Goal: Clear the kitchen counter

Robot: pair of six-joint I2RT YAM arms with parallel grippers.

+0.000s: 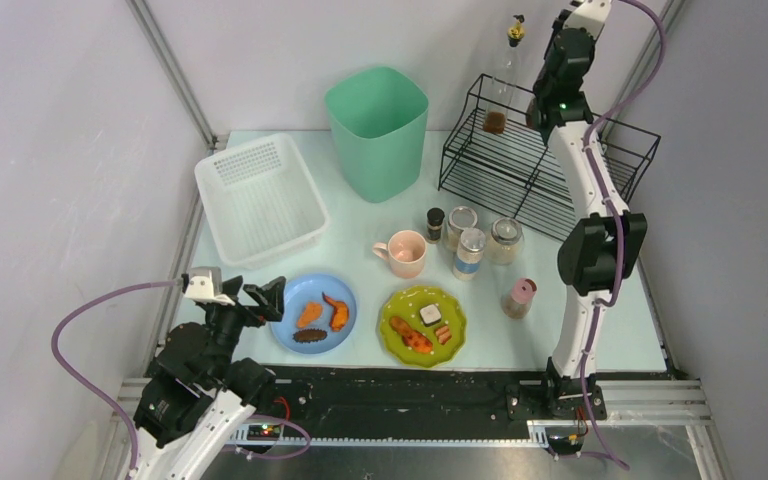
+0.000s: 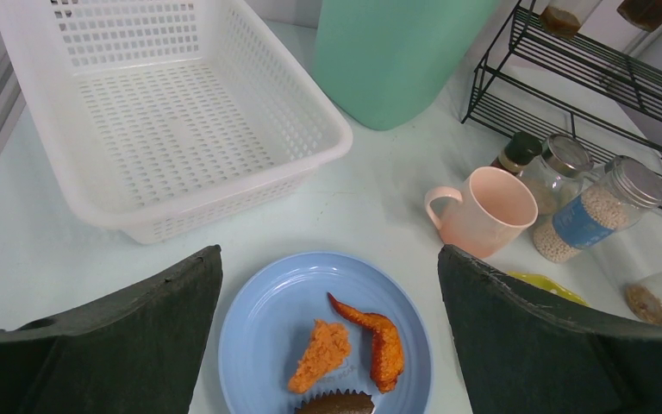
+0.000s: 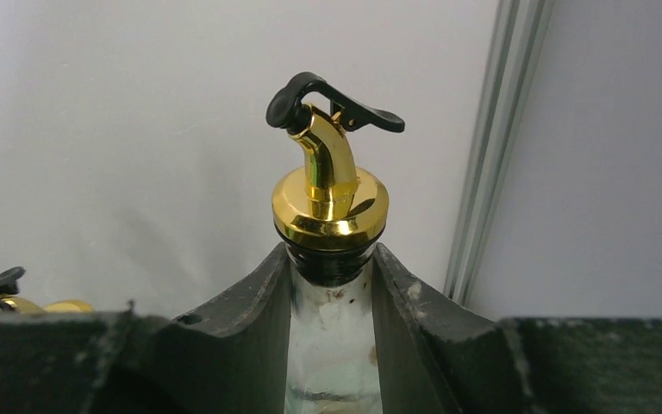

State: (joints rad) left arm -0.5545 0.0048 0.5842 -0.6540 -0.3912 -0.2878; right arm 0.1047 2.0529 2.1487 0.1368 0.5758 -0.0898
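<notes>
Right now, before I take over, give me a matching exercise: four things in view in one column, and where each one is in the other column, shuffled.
1 blue plate
2 pink mug
3 glass bottle
4 white basket

A far left, beside the green bin
B gripped by the right gripper
C next to the jars
D just below the open left gripper

Pairs: 1-D, 2-C, 3-B, 4-A
</notes>
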